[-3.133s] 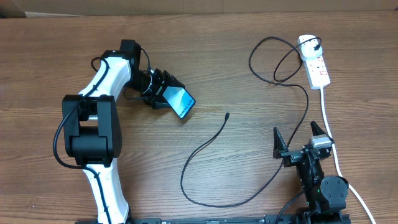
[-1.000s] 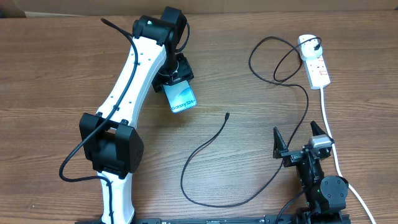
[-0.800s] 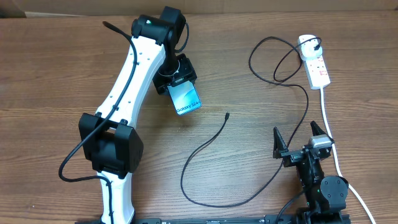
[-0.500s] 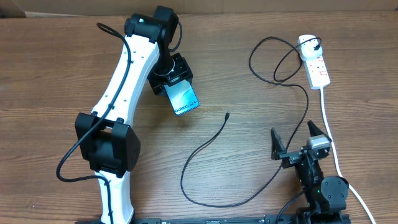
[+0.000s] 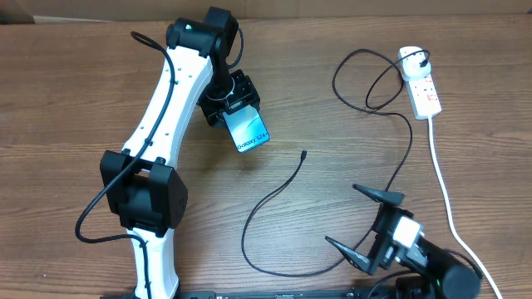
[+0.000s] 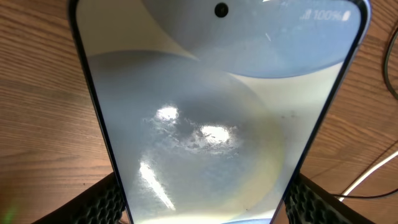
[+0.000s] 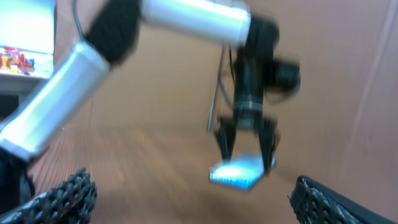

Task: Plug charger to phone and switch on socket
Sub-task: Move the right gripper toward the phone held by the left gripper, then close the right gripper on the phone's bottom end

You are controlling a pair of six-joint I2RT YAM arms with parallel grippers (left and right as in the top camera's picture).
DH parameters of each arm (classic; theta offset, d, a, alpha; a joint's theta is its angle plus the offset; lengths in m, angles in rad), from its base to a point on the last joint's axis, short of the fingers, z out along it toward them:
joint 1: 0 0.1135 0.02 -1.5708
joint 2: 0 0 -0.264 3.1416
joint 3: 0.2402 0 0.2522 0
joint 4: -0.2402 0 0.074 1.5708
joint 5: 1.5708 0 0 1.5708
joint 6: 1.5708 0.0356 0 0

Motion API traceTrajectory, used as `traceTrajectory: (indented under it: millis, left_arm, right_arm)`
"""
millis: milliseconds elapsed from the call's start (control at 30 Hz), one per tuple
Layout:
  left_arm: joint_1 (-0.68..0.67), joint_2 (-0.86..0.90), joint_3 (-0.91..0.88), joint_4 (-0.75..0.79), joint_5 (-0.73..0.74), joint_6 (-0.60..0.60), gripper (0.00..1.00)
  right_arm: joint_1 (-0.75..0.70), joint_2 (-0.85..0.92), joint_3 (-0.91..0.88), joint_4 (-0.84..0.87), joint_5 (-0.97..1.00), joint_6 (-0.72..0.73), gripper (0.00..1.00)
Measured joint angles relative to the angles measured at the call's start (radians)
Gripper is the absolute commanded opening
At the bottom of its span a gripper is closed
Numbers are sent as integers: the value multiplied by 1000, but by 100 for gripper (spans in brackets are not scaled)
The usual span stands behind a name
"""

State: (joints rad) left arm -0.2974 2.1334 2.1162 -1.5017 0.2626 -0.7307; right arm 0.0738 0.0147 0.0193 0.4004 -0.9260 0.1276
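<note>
My left gripper (image 5: 236, 106) holds the phone (image 5: 249, 129), gripping its upper end, with the lit blue screen up and the free end pointing toward the table's middle. The phone fills the left wrist view (image 6: 217, 106), held between both finger pads. The charger, a thin black cable (image 5: 274, 195), loops across the table; its small plug tip (image 5: 304, 154) lies right of the phone, apart from it. Its other end is plugged into the white socket strip (image 5: 420, 83) at the far right. My right gripper (image 5: 366, 224) is open and empty at the near right, turned toward the phone (image 7: 239, 169).
A thick white cord (image 5: 440, 178) runs from the socket strip down the right side toward the near edge. The black cable makes a loop (image 5: 366, 79) left of the strip. My left arm (image 5: 166, 108) spans the left half of the wooden table.
My left gripper lifted the phone and turned it. In the last half second my right arm swung round, jaws now facing left toward the cable and phone.
</note>
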Motion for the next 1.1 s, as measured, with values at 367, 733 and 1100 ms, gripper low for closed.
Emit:
traceTrajectory:
  millis: [367, 733, 1100]
  left_arm:
    - [0, 0, 0, 0, 2, 0, 69]
    - [0, 0, 0, 17, 91, -1, 69]
    - [10, 0, 0, 124, 325, -55, 69]
  right_arm:
    - [0, 114, 464, -558, 328, 92, 100]
    - [0, 682, 1072, -1311, 448, 0, 100]
    - [0, 1017, 1073, -1214, 290, 494, 100]
